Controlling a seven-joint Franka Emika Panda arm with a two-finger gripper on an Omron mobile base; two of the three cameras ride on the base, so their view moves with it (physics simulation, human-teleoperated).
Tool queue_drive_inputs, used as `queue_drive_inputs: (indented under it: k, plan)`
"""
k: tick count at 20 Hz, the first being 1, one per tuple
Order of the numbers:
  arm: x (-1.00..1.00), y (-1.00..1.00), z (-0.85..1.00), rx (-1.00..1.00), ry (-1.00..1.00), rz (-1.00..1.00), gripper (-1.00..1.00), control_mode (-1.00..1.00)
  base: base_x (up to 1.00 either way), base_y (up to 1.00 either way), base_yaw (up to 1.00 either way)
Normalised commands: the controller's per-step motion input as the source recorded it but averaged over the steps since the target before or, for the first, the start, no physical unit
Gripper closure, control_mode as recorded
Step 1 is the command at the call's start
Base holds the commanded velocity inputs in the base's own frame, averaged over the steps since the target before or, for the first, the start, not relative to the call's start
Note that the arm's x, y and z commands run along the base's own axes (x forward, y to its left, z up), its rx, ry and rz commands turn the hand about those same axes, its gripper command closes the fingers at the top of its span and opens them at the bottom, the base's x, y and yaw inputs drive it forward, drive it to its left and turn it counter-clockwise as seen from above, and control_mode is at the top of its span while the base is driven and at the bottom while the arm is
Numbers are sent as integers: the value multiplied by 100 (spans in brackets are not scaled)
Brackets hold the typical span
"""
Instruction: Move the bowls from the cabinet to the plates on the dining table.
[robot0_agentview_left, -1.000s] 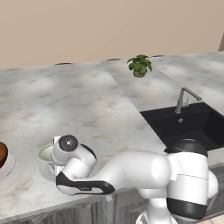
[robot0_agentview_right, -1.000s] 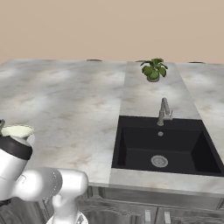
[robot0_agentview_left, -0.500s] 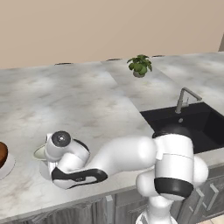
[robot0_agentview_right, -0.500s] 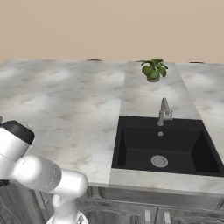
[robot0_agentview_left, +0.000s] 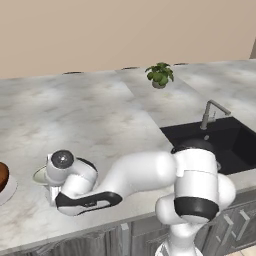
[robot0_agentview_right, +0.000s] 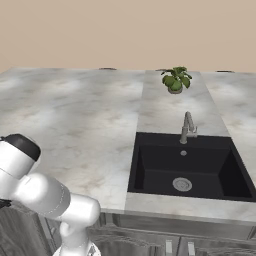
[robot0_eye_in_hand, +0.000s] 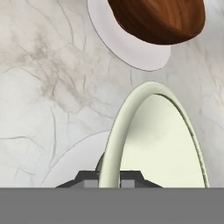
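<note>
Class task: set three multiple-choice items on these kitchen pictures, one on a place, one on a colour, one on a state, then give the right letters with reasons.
1. Where does the wooden bowl sit?
A. in the sink
B. on a plate
C. beside the potted plant

2. What colour is the bowl in the gripper?
A. pale cream-green
B. blue
C. black

3. How is the gripper?
A. wide open, holding nothing
B. shut on the faucet
C. shut on the pale bowl's rim

Answers: B, the whitish plate shows under it; A, the pale bowl in the hand view; C, a finger stands on either side of the rim.
</note>
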Motion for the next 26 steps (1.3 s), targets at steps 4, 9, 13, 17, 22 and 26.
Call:
queue_drive_inputs:
  k: [4, 9, 13, 17, 22, 26]
  plan:
    - [-32, -4, -5, 0, -7, 0, 100, -100, 0, 0, 0]
    - [-8, -16, -4, 0, -6, 0, 100, -100, 0, 0, 0]
    - [13, -35, 0, 0, 0, 0, 100, -100, 0, 0, 0]
    - [10, -35, 0, 0, 0, 0, 100, -100, 0, 0, 0]
    - [1, -8, 0, 0, 0, 0, 100, -100, 0, 0, 0]
    - [0, 0, 0, 0, 0, 0, 100, -100, 0, 0, 0]
